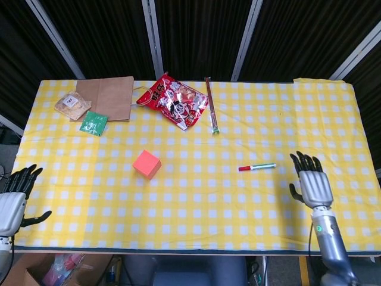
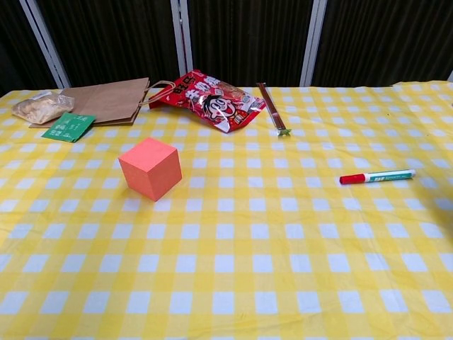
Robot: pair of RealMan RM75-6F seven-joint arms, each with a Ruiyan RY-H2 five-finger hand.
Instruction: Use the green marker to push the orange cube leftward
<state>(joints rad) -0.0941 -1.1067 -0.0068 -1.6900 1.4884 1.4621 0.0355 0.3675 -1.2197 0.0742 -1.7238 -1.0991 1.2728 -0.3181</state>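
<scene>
The orange cube (image 1: 147, 164) (image 2: 150, 168) stands left of the table's centre on the yellow checked cloth. The green marker (image 1: 257, 167) (image 2: 376, 176), with a red cap pointing left, lies flat on the cloth at the right, free of any hand. My right hand (image 1: 310, 183) hangs open to the right of the marker and nearer the front edge, apart from it. My left hand (image 1: 15, 198) is open off the table's front left corner. Neither hand shows in the chest view.
A brown paper bag (image 1: 109, 97), a red snack bag (image 1: 175, 100), a small green packet (image 1: 93, 123), a clear wrapped snack (image 1: 71, 103) and a pair of chopsticks (image 1: 211, 112) lie along the back of the table.
</scene>
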